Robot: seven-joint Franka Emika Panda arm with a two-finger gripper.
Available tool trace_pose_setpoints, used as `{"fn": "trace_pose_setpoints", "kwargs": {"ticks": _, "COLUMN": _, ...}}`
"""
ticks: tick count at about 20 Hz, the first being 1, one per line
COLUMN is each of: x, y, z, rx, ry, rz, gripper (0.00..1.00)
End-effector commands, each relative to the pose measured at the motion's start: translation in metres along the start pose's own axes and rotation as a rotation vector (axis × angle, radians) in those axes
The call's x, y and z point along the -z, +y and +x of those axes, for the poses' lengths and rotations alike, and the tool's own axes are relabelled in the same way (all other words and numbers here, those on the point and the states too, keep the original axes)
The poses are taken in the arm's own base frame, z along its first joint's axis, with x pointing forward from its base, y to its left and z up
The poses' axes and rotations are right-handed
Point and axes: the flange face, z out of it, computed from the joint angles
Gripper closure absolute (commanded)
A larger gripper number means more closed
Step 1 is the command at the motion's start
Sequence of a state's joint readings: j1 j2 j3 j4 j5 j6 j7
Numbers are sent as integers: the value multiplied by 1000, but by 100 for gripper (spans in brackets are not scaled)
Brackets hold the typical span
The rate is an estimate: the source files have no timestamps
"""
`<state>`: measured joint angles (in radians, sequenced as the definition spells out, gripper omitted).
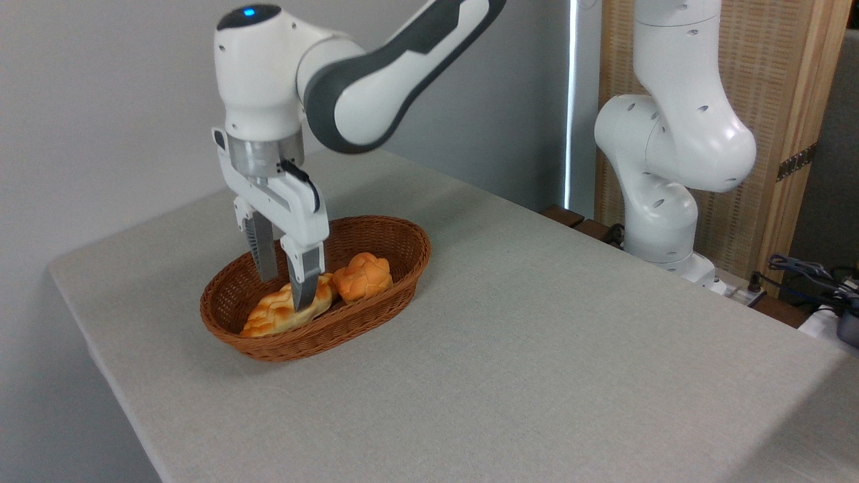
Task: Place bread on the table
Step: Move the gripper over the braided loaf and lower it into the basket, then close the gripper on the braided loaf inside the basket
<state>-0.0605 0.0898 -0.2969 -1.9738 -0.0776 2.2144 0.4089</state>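
The bread (272, 315), a long braided golden-brown loaf, lies along the front of the brown wicker basket (376, 231) on the light grey table (550, 349). My gripper (285, 292) points straight down into the basket over the loaf's right half. It is open, its fingers (305, 282) standing a few centimetres apart. The near finger's tip is in front of the loaf's upper side, the far finger behind it. Whether the tips touch the crust is unclear.
A small round orange bun (364, 276) lies in the basket right of the loaf. The arm's white base (661, 208) stands at the table's far right edge. Cables (802, 268) lie beyond it.
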Motion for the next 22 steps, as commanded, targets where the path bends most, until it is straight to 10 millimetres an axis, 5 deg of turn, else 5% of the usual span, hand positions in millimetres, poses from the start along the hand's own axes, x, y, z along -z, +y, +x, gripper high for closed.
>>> {"fn": "trace_pose_setpoints", "kwargs": {"ticks": 1, "x": -14, "y": -2, "z": -3, "rx": 3, "ry": 15, "rz": 9, "gripper": 0}}
{"fn": "trace_pose_setpoints", "kwargs": {"ticks": 6, "x": -28, "y": -3, "z": -3, "rx": -14, "ry": 26, "rz": 31, "gripper": 4}}
{"fn": "trace_pose_setpoints", "kwargs": {"ticks": 9, "x": -28, "y": -3, "z": -3, "rx": -20, "ry": 30, "rz": 33, "gripper": 36}}
{"fn": "trace_pose_setpoints", "kwargs": {"ticks": 13, "x": -28, "y": -3, "z": -3, "rx": -23, "ry": 28, "rz": 32, "gripper": 52}}
{"fn": "trace_pose_setpoints", "kwargs": {"ticks": 22, "x": -27, "y": -3, "z": -2, "rx": -23, "ry": 30, "rz": 33, "gripper": 60}}
